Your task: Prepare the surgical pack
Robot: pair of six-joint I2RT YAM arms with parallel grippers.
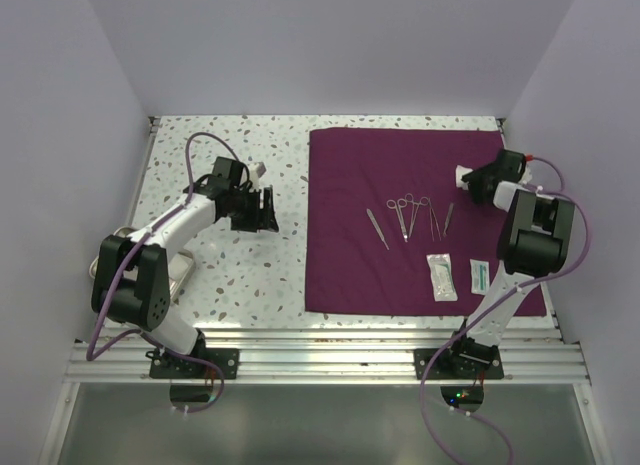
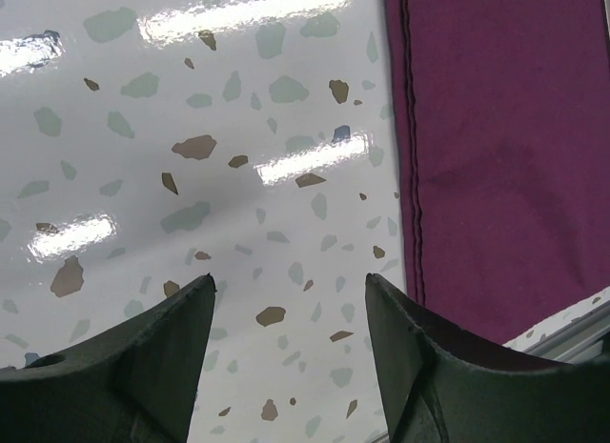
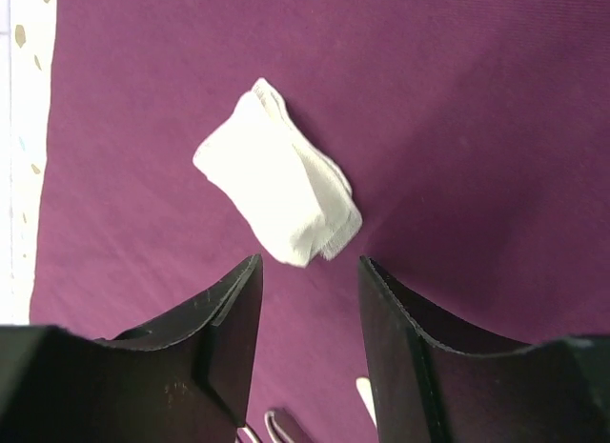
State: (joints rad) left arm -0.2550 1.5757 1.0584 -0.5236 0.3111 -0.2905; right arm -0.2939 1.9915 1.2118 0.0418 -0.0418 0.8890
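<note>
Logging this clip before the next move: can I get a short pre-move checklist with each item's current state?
1. Surgical pack cloth lies spread flat: ok.
2. Gauze pad rests on the cloth, outside the right jaws: ok.
3. The right jaws stand apart, nothing between them: ok.
4. Left jaws apart and empty over the table, beside the cloth's hem: ok.
5. Steel instruments lie side by side mid-cloth: ok.
6. Height of the right jaws above the gauze: cannot tell.
</note>
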